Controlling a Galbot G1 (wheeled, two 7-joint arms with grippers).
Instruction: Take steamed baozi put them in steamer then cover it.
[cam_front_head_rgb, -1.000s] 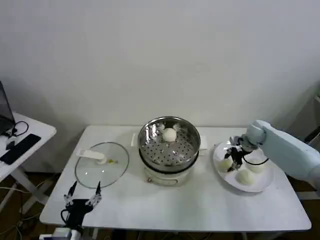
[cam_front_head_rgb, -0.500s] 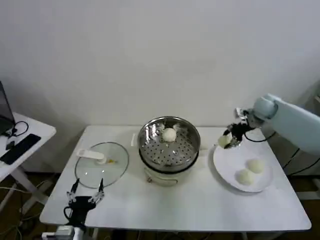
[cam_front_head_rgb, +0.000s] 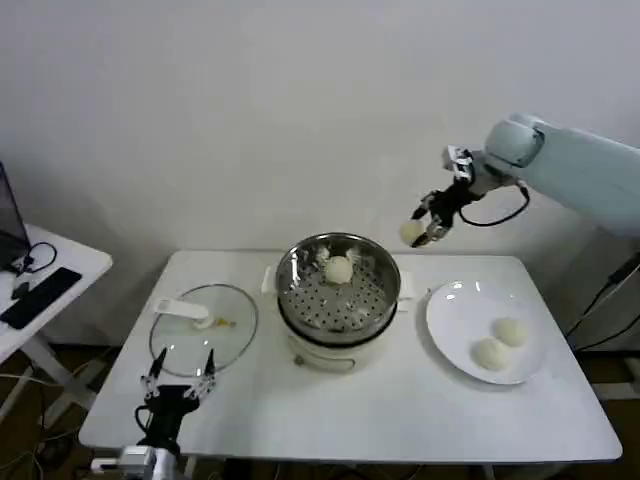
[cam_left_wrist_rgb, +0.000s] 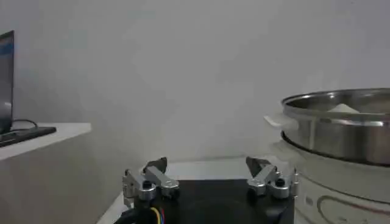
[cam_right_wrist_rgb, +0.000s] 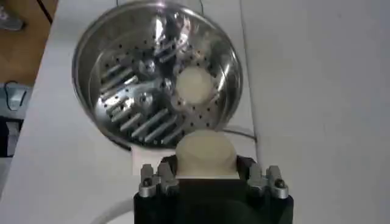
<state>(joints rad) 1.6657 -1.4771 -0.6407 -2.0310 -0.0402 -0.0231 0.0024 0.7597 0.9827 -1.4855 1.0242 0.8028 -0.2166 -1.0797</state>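
Note:
My right gripper (cam_front_head_rgb: 424, 228) is shut on a cream-white baozi (cam_front_head_rgb: 412, 232) and holds it in the air, to the right of the steamer (cam_front_head_rgb: 338, 283) and above the level of its rim. The right wrist view has that baozi (cam_right_wrist_rgb: 205, 153) between the jaws, with the steamer (cam_right_wrist_rgb: 122, 85) beyond it. One baozi (cam_front_head_rgb: 339, 269) lies in the perforated steel basket. Two more baozi (cam_front_head_rgb: 512, 332) (cam_front_head_rgb: 489, 353) rest on the white plate (cam_front_head_rgb: 455, 310). The glass cover (cam_front_head_rgb: 204, 328) lies flat on the table, left of the steamer. My left gripper (cam_front_head_rgb: 180, 385) hangs open by the table's front left edge.
The steamer sits on a white cooker base (cam_front_head_rgb: 330, 352). A side table (cam_front_head_rgb: 60, 262) with a dark device stands at far left. The white wall rises just behind the table. Bare tabletop (cam_front_head_rgb: 400, 400) runs along the front.
My right gripper has lifted a baozi off the plate and carried it up and left toward the steamer. Two baozi stay on the plate. The left arm barely shifted.

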